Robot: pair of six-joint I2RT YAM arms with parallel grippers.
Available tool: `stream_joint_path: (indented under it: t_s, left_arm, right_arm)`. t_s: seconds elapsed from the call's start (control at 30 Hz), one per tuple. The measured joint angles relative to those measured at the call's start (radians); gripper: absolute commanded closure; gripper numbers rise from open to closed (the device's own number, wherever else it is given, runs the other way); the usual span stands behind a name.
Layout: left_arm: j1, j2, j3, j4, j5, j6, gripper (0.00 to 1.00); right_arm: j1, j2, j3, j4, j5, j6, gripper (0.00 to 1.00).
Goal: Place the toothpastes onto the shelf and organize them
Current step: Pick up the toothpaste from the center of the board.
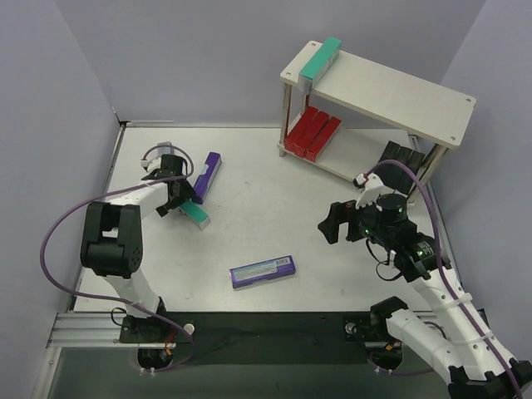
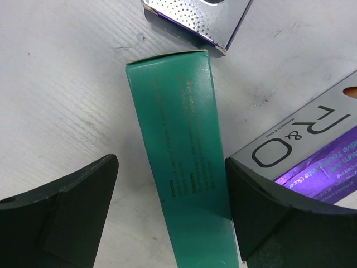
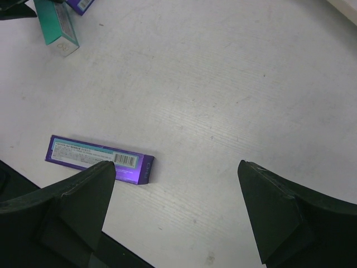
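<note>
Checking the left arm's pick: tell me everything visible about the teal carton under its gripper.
The teal carton is long, slim, matte cardboard with dark print. It lies flat on the table between the fingers of the open left gripper, one edge apparently touching one finger, its far end close to a silver-dotted carton.

Shelf [image 1: 399, 96] far right; one carton [image 1: 321, 60] on top; more cartons [image 1: 312, 133] below, count unclear.

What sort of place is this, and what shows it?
Probably a robotics lab test cell: plain walls around a white table, left arm and right arm bolted at its edge, a shelf for toothpastes.
</note>
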Motion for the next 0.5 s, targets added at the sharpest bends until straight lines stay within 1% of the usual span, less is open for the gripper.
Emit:
stream_joint_path:
  t_s: [0.23, 0.27, 0.43, 0.47, 0.5]
  left_arm:
    - [0.002, 0.051, 0.006, 0.02, 0.001, 0.005, 0.25]
    - [0.002, 0.055, 0.011, 0.022, 0.003, 0.005, 0.3]
    - [0.006, 0.066, 0.023, 0.024, 0.008, 0.003, 0.44]
    - [0.006, 0.065, 0.023, 0.023, 0.012, 0.002, 0.49]
    - [0.006, 0.063, 0.02, 0.023, 0.017, -0.001, 0.51]
  right_arm:
    - [0.106, 0.05, -0.033, 0.001, 0.01, -0.002, 0.03]
    - [0.117, 0.059, -0.033, 0.001, 0.011, -0.002, 0.03]
    - [0.191, 0.095, -0.038, 0.035, 0.035, 0.003, 0.03]
    - [0.208, 0.1, -0.04, 0.044, 0.039, 0.005, 0.03]
    - [0.225, 0.103, -0.043, 0.053, 0.046, 0.008, 0.03]
